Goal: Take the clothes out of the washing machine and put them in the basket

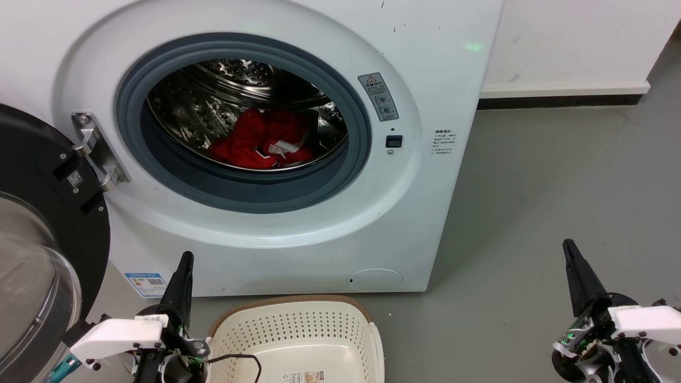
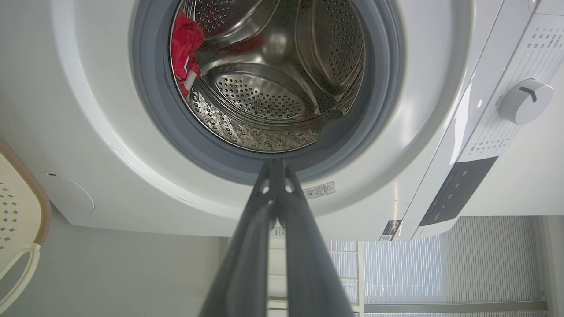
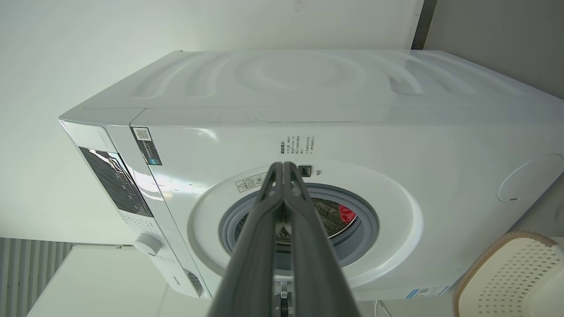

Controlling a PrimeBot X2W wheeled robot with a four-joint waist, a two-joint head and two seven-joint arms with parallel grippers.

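at the far left of the head view, the black-rimmed glass door (image 1: 32,175) stands swung open on its metal hinge (image 1: 96,154). next comes the left gripper (image 1: 186,259), pointing up toward the washing machine (image 1: 425,106), its two dark fingers pressed together with nothing between them. just beside it, on the grey floor (image 1: 532,202) in front of the machine, stands the cream, brown-rimmed basket (image 1: 298,327). above the basket, low in the perforated steel drum (image 1: 234,74), lie the clothes (image 1: 250,141): a crumpled bright red heap with a fold of white trim, its long axis running side to side across the drum. at the far right, the right gripper (image 1: 570,250) also points up, fingers closed on nothing.

the left wrist view looks deep into the drum, with the red at its edge, and adds the round dial (image 2: 525,102) and dark control panel (image 2: 458,193). the right wrist view adds the machine's ribbed side panel (image 3: 308,79) and only a sliver of red.
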